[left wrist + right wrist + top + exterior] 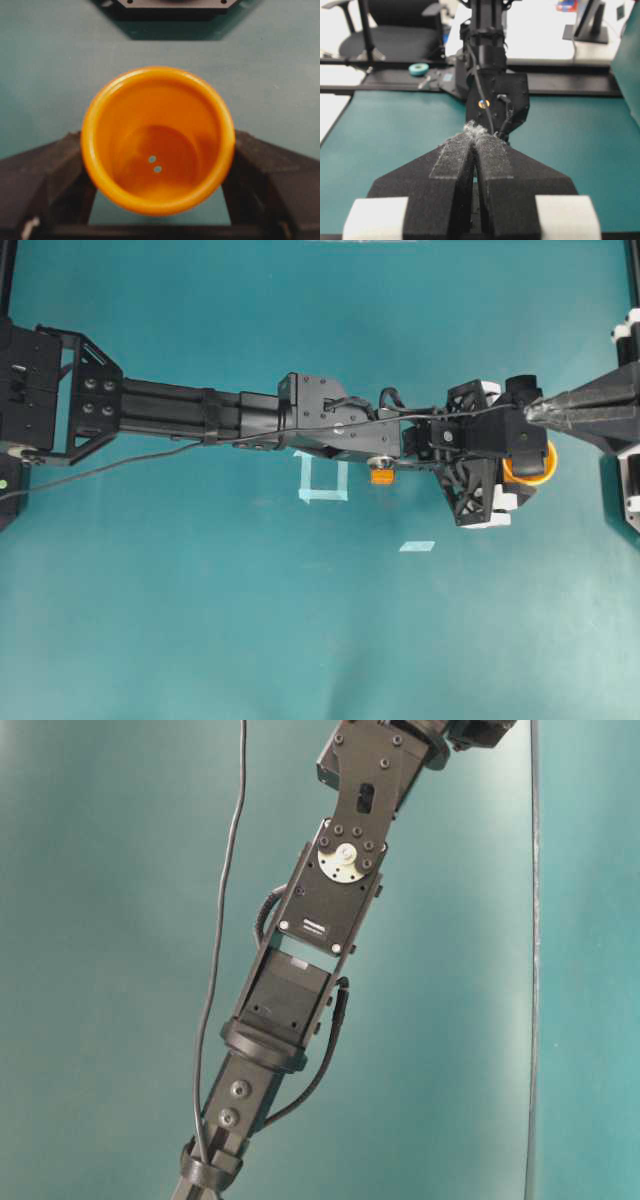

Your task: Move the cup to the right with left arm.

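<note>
The orange-yellow cup (538, 466) stands upright at the right of the teal table, mostly hidden under the left arm's wrist. In the left wrist view the cup (157, 145) fills the gap between the two black fingers (40, 175), which press against its sides. My left gripper (525, 462) is shut on the cup. The left arm (300, 970) stretches across the table from the left. My right gripper (532, 412) is shut with its tips (475, 137) together, holding nothing, just above the left wrist and the cup.
A small orange cube (381, 476) lies under the left forearm. A pale tape outline (322, 482) and a tape strip (417, 546) mark the table near the middle. The right arm's gripper reaches in from the right by the cup.
</note>
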